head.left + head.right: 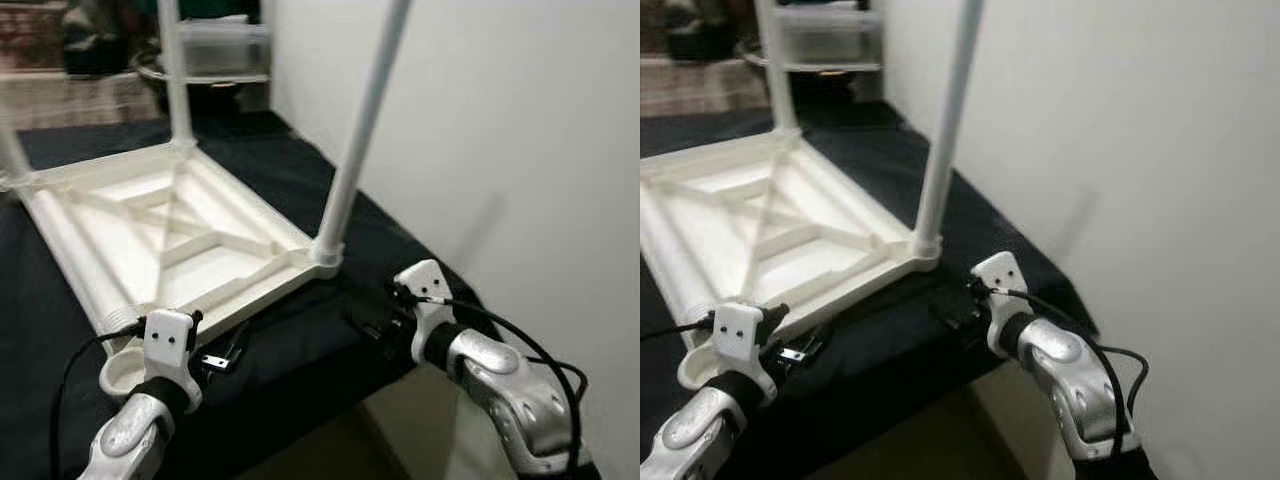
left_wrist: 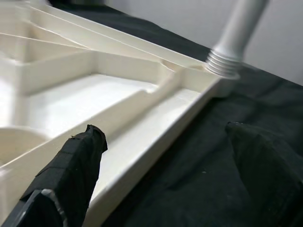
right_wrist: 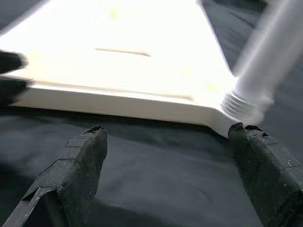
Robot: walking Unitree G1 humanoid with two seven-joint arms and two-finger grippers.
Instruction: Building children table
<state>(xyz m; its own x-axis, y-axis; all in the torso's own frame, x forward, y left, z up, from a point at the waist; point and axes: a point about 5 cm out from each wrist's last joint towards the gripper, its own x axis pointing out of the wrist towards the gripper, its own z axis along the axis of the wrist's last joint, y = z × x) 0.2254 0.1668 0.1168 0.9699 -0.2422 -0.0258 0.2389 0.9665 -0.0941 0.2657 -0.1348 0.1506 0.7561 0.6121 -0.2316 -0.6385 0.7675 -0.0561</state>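
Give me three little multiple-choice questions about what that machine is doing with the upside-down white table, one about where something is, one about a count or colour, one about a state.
1. Where does the empty leg socket sit?
A. at the corner nearest the left gripper
B. at the corner by the wall
C. in the middle of the tabletop

2. What colour is the cloth under the tabletop?
A. red
B. black
C. yellow

3. How are the fingers of the right gripper?
A. shut on a leg
B. shut on the cloth
C. open, holding nothing

Answers: 1 A, the bare round socket lies right beside the left gripper. 2 B, dark cloth shows all round the white plastic. 3 C, the right wrist view shows two fingers apart with only cloth between them, near the leg.
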